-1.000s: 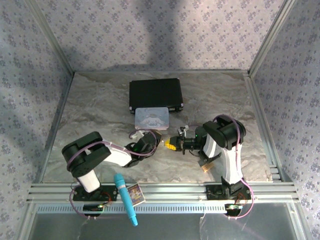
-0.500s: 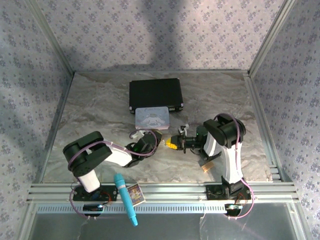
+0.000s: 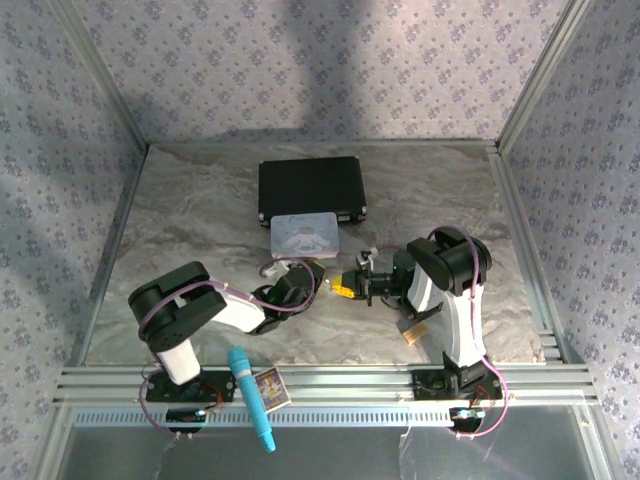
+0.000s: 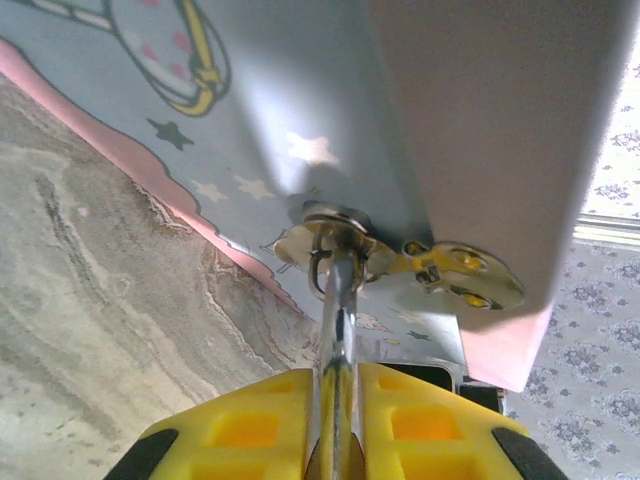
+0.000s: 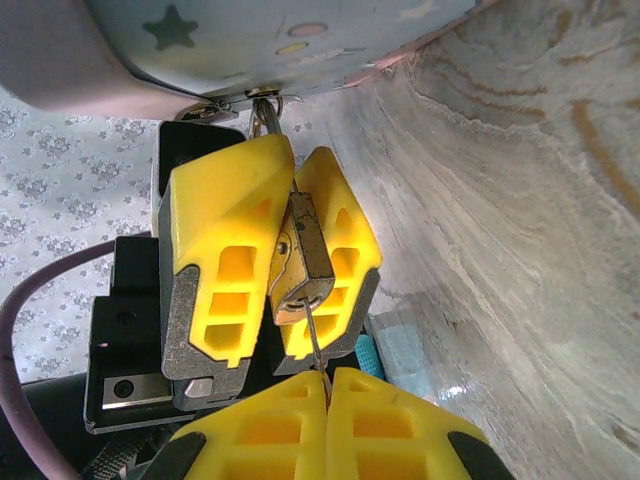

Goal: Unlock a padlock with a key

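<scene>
At the near edge of the pastel tin box (image 3: 305, 236), little has changed over the last second. The right arm has drawn in a touch toward the tin and the left has settled slightly, so the two sets of jaws meet much as before. I read that as fine work at the keyhole rather than travel. The left gripper (image 4: 340, 385) has its jaws narrow, clamped on the brass padlock (image 5: 303, 255). The padlock's shackle (image 4: 335, 290) runs up through the hasp (image 4: 340, 235) on the tin's edge. The right gripper (image 5: 326, 390) is pinched tight on the key (image 5: 313, 345). Its thin blade reaches the padlock's bottom face, though how deep it sits I cannot tell. The shackle looks closed, so the unlocking seems not yet done, and a careful turn of the key is probably what remains. Room is tight: the tin's edge lies right over both grippers, and the black case (image 3: 310, 188) touches the tin's far side. Bare surface (image 3: 200, 210) lies open to the tin's left and right. The tan wooden block (image 3: 417, 331) lies nearer the right arm's base, well apart from the tin.
</scene>
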Motion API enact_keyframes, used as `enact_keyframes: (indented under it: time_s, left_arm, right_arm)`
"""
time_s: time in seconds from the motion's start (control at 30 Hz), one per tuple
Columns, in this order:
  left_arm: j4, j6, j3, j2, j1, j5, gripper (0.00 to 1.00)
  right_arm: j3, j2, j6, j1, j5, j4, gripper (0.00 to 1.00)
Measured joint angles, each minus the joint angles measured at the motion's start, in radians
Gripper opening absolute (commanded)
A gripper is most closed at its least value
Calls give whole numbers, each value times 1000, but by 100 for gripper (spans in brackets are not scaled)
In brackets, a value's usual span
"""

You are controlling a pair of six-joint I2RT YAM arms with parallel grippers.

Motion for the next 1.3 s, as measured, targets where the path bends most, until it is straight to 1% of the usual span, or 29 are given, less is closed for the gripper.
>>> enact_keyframes:
  time_s: [0.17,0.37,0.63,0.77,0.87,0.9,1.03,1.17,1.23,1.3]
  left_arm:
    - [3,-1,0,0,0,1,0]
    - [5,-16,7,5,-8,50,0]
    - [21,-31,9,17,-9,58,0]
    - [-21,-28,26,11,-11,54,0]
    - [-96,-16,43,-10,-11,53,0]
    - [-113,-14,45,-14,-11,53,0]
    - [-160,-10,58,-19,-12,61,0]
    - [-192,-11,62,-37,-26,103,0]
    - [-219,-11,68,-48,-35,121,0]
    - [-251,-11,74,-61,-37,132,0]
  right_arm:
    - [6,3,-9,-15,-16,-4,0]
    - [13,6,-17,-23,-12,-7,0]
    - [0,-5,-35,-26,11,-16,0]
    - [1,-11,-36,-24,26,-22,0]
    - [1,-46,-60,-8,55,-92,1]
    - [1,-59,-72,-2,66,-121,6]
    - [-6,-81,-97,1,87,-192,20]
    - [-16,-133,-161,-18,157,-283,33]
    - [-21,-172,-209,-22,172,-335,38]
    - [-26,-220,-264,-21,184,-409,40]
